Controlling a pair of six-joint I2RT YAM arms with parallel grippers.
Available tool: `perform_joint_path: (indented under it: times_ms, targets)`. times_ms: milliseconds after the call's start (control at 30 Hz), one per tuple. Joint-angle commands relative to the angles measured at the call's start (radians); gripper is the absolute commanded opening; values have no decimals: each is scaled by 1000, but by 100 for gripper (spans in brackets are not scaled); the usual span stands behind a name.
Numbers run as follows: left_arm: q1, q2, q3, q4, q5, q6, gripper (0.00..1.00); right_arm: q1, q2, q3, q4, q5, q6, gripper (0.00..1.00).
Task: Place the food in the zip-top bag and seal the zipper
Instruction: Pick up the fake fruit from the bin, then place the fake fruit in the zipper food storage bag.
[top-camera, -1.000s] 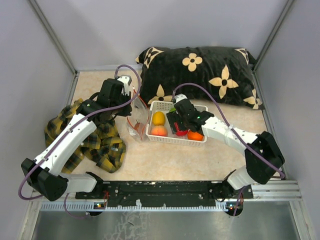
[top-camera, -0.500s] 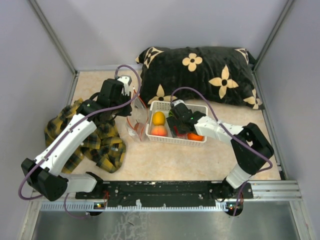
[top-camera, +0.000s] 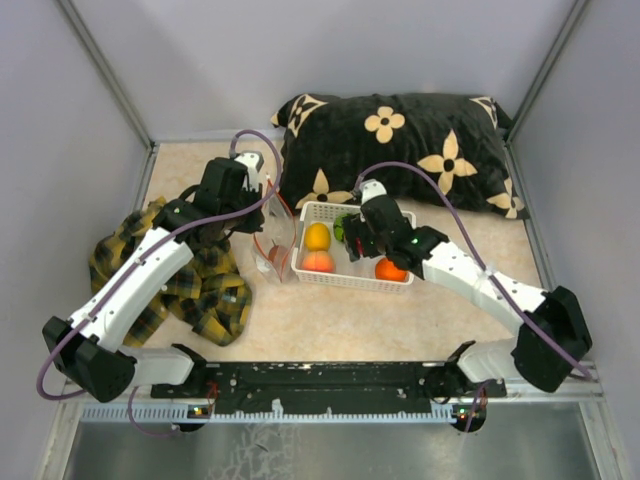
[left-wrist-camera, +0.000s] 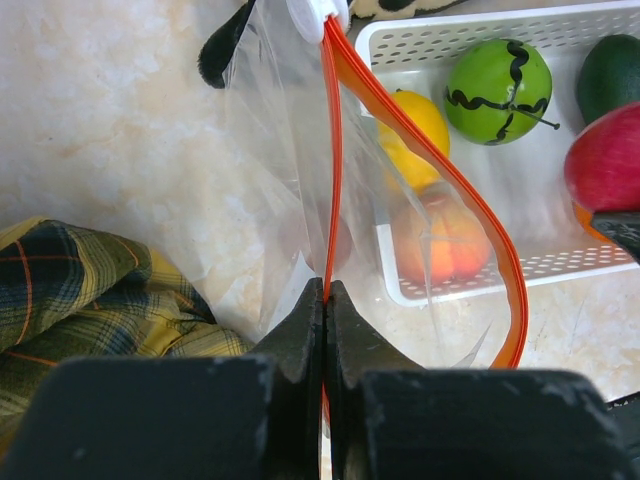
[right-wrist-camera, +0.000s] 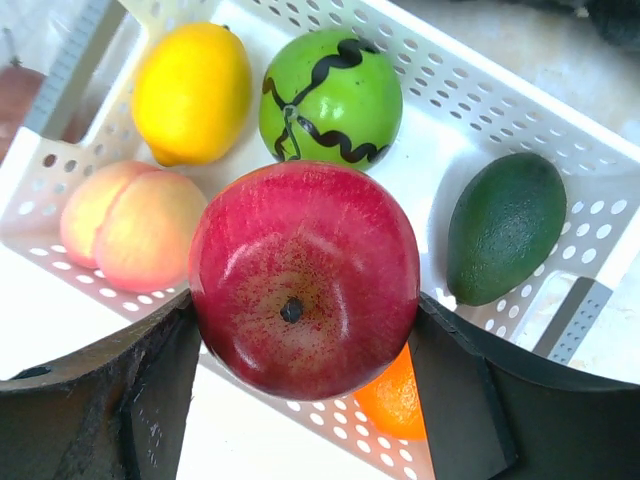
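The right pincer (right-wrist-camera: 305, 340) grips the red fruit (right-wrist-camera: 300, 270) across its widest part, one finger against each side, just above the white basket (right-wrist-camera: 450, 90). The left pincer (left-wrist-camera: 327, 300) is clamped on the zipper (left-wrist-camera: 333, 150) and holds the zip-top bag (left-wrist-camera: 270, 180) upright beside the basket on the tabletop (left-wrist-camera: 100, 120), mouth parted. Recommended: lift the fruit clear of the basket wall, carry it over the gap between the red-orange strips, and release only once inside, since the opening looks narrow

Pale grey walls (top-camera: 200, 70), beige marbled tabletop (top-camera: 350, 320), black flowered pillow (top-camera: 420, 130) at back, yellow plaid cloth (top-camera: 215, 295)
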Motion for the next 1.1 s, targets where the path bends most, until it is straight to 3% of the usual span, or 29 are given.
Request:
perform_joint_path:
  times_ms: [0, 333, 567, 833, 1067]
  targets:
    - [7, -11, 1, 17, 13, 2, 0, 13, -62, 58, 15, -22, -23, 46]
    - [7, -12, -1, 20, 17, 1, 0, 99, -145, 139, 48, -113, -104, 44]
    - [7, -15, -6, 20, 20, 0, 0, 135, -147, 215, 135, -324, -145, 44]
    - [6, -14, -1, 22, 26, -1, 0, 151, -61, 255, 284, -578, -118, 44]
    - [7, -16, -12, 26, 34, 0, 0, 152, 47, 276, 342, -694, -126, 44]
